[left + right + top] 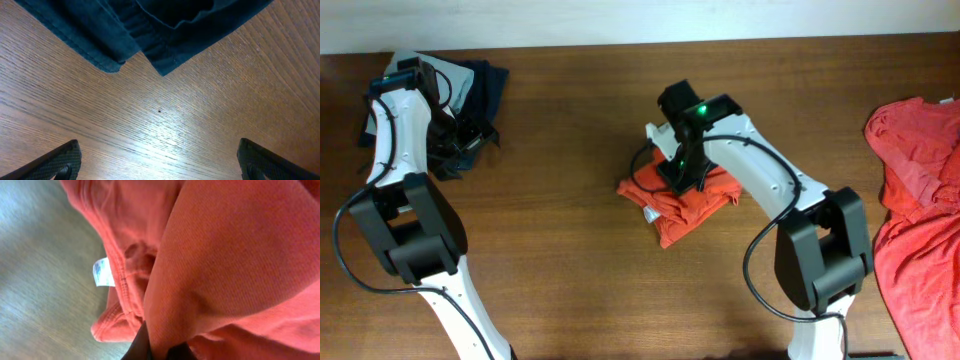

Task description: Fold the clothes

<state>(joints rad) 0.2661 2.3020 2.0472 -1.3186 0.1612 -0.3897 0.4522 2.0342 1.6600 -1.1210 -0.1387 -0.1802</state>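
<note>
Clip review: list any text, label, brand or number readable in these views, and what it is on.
No text reads legibly.
Small white neck label on the folded orange-red cotton T-shirt: faint print, too blurred to read.
Unfolded orange-red T-shirt and dark navy garment: no print visible.

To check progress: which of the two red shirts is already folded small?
The centre shirt, a compact bundle held by the right gripper; the right-edge shirt lies spread out loose.

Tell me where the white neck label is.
Right wrist view, left of centre: the white neck label sits on the collar of the orange-red T-shirt, mid-table under the right gripper.
</note>
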